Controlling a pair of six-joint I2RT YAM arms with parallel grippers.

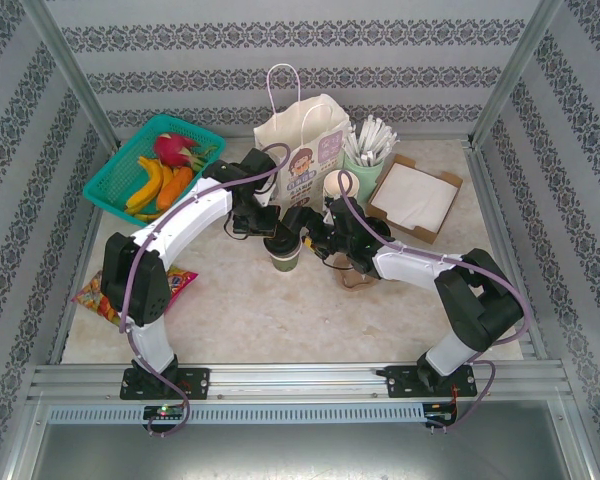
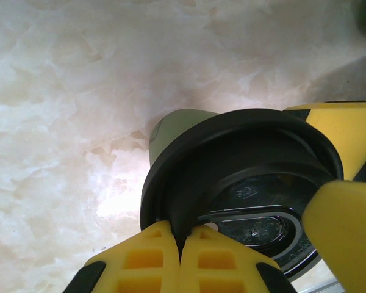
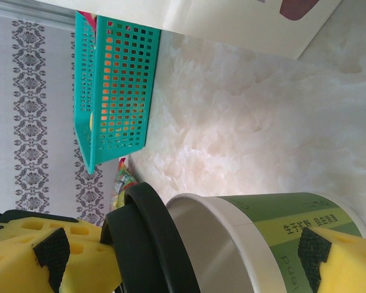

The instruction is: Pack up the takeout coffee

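The takeout coffee, a dark green paper cup (image 1: 285, 256) (image 3: 293, 226) (image 2: 177, 125), stands mid-table in front of the paper bag. Its white rim is uncovered. The black lid (image 2: 244, 159) (image 3: 149, 244) hangs tilted just over that rim, apart from it on one side. My left gripper (image 2: 182, 235) (image 1: 273, 230) is shut on the lid's edge. My right gripper (image 3: 183, 253) (image 1: 306, 238) stands open beside the cup, turned so one finger (image 2: 348, 238) is above the lid and the other lies against the cup's side.
The white paper bag (image 1: 302, 150) stands upright behind the cup. A teal basket (image 1: 105, 185) (image 3: 119, 91) of fruit is at back left. A green holder of white sticks (image 1: 368, 150) and a cardboard napkin box (image 1: 415, 195) are at back right. A snack packet (image 1: 105, 295) lies front left.
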